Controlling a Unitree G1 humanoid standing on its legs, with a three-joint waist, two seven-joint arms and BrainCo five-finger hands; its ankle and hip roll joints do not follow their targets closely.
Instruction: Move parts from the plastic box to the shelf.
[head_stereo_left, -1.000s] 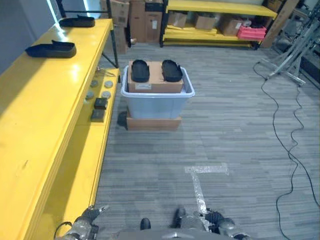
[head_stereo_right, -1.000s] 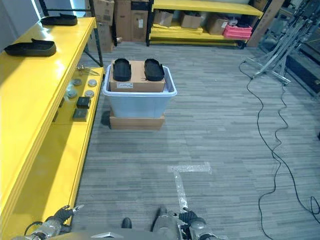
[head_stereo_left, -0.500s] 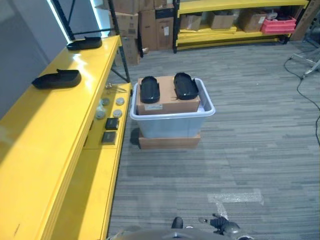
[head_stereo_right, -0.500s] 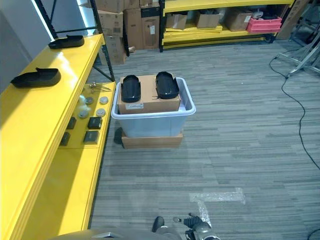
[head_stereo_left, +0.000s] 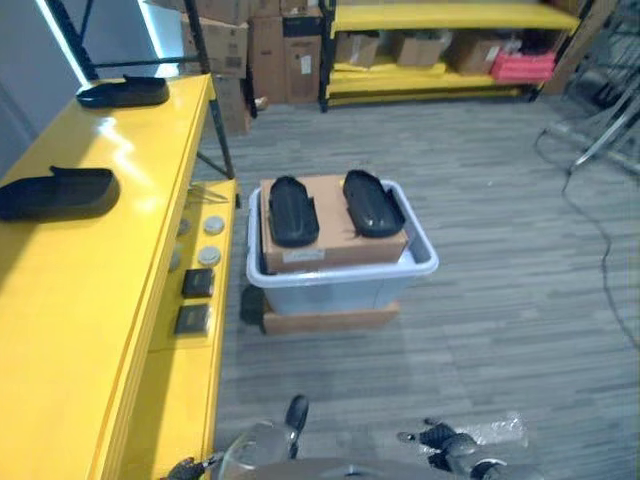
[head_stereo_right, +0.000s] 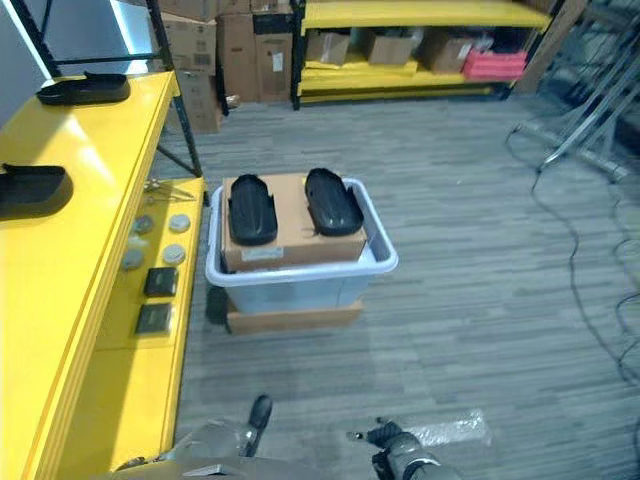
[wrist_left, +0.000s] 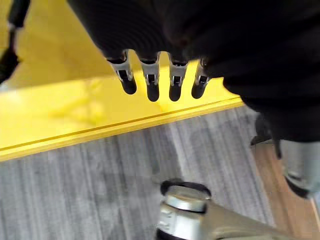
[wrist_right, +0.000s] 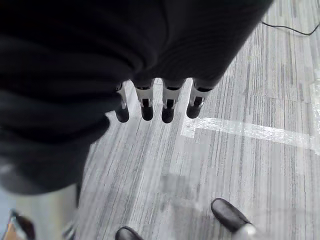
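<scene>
**Standing back from the box, both hands empty**

Sitting on the grey plank floor (head_stereo_left: 500, 300) just beside the yellow shelf (head_stereo_left: 90, 300), the box (head_stereo_left: 340, 285) is a pale translucent plastic tub with a rolled rim, resting on a flat cardboard slab (head_stereo_left: 325, 321). Inside it a brown carton (head_stereo_left: 335, 225) fills most of the space, and two black parts (head_stereo_left: 291, 211) (head_stereo_left: 372, 203) lie side by side on the carton's top: long, smooth, shallow moulded shells with rounded ends.

Two more black shells of the same kind lie on the shelf's glossy top board, one (head_stereo_left: 55, 192) level with the box and one (head_stereo_left: 123, 93) beyond it. On the shelf's lower board, next to the box, sit small round grey discs (head_stereo_left: 210, 226) and two dark square blocks (head_stereo_left: 198, 283) (head_stereo_left: 191, 319). Behind the box, stacked cartons (head_stereo_left: 250, 45) and a second yellow rack (head_stereo_left: 440, 50) line the far wall, with a red crate (head_stereo_left: 525, 66) on its lower level. A strip of clear tape (head_stereo_left: 490, 432) marks the floor on the near side of the box.

The left hand (wrist_left: 155, 75) hangs over the edge of the shelf's lower board, fingers straight and holding nothing. The right hand (wrist_right: 160, 100) hangs over bare floor near the tape, fingers likewise straight and empty. Both are well apart from the box.
</scene>
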